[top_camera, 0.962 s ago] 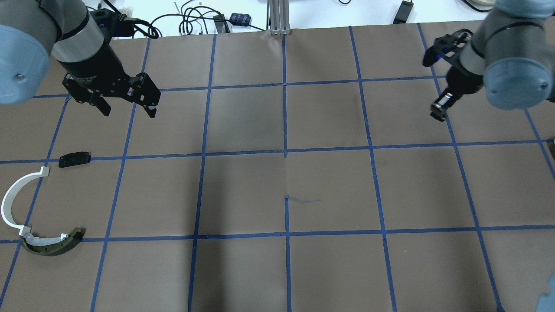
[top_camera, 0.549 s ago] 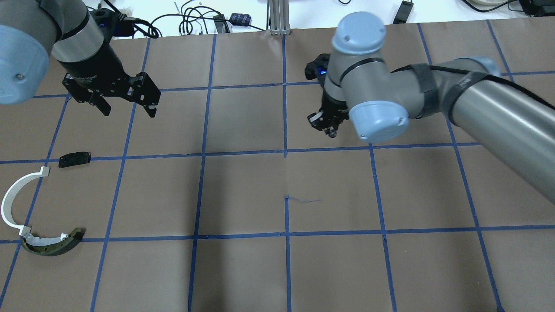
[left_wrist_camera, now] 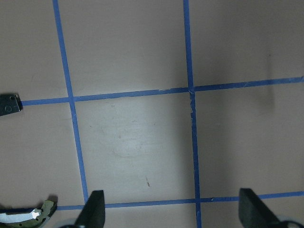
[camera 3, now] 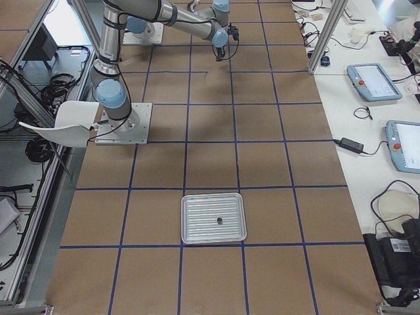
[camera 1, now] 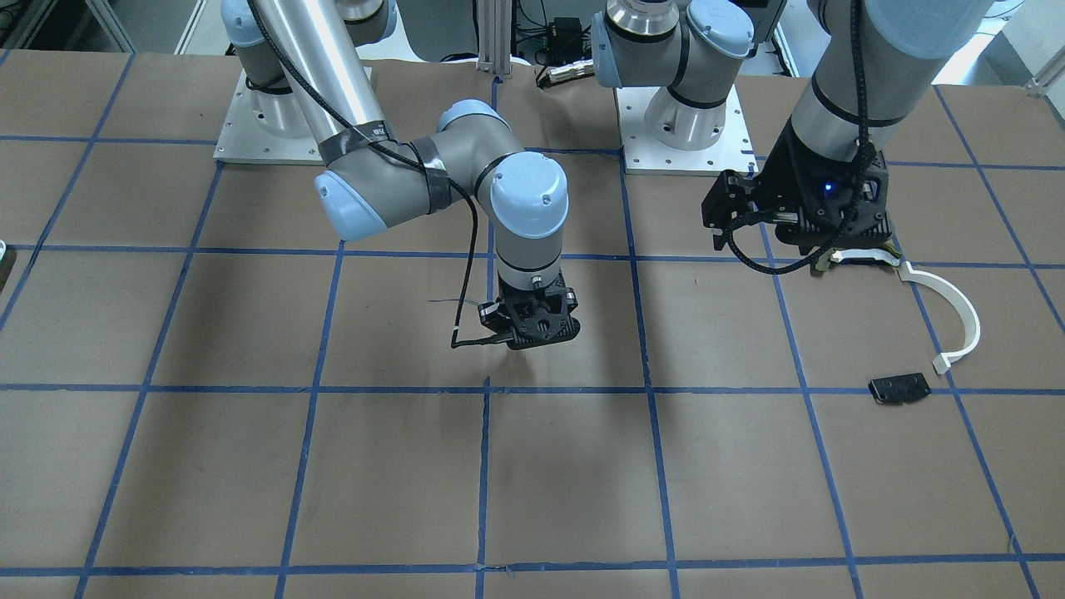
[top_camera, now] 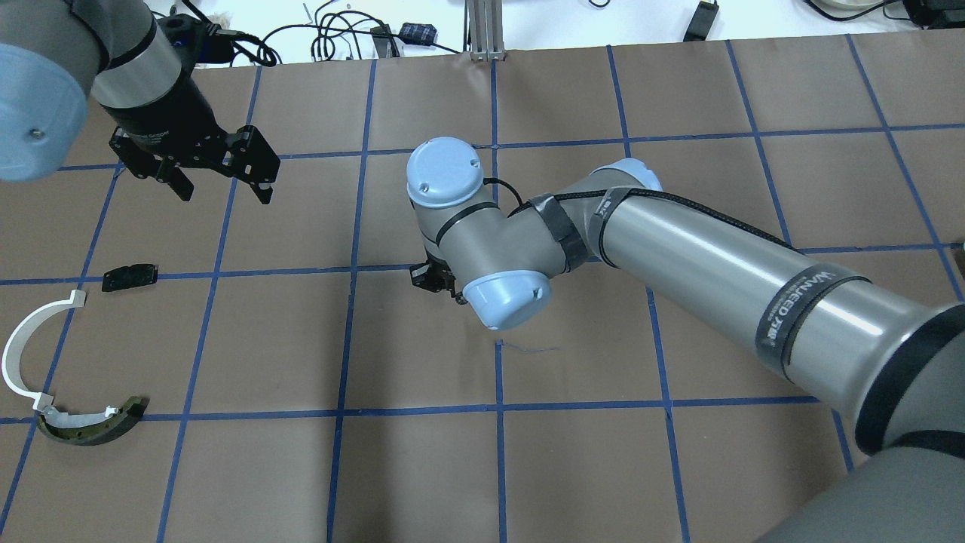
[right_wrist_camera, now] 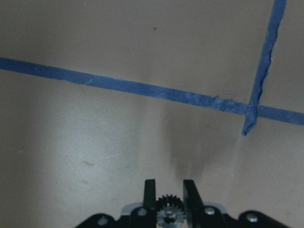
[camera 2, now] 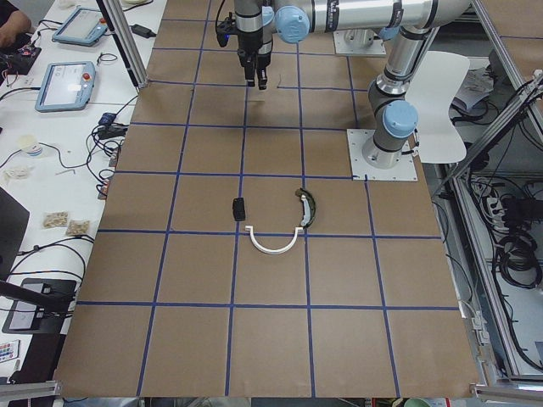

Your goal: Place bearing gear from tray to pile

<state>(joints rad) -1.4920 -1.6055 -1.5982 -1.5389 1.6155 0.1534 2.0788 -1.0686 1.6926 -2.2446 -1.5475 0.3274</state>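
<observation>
Clamping gear point(right_wrist_camera: 167, 209), right gripper point(right_wrist_camera: 170, 184) jaws closed over mid surface point(top_camera: 422, 467); left gripper point(top_camera: 224, 194) jaws wide, empty, near pile point(top_camera: 130, 277); tray point(camera 3: 197, 230) well apart.

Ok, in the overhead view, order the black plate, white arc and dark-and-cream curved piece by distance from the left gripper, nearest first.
From the left gripper:
1. black plate, just below-left of it.
2. white arc, lower, by the left edge.
3. dark-and-cream curved piece, lowest, at the arc's bottom end.
</observation>
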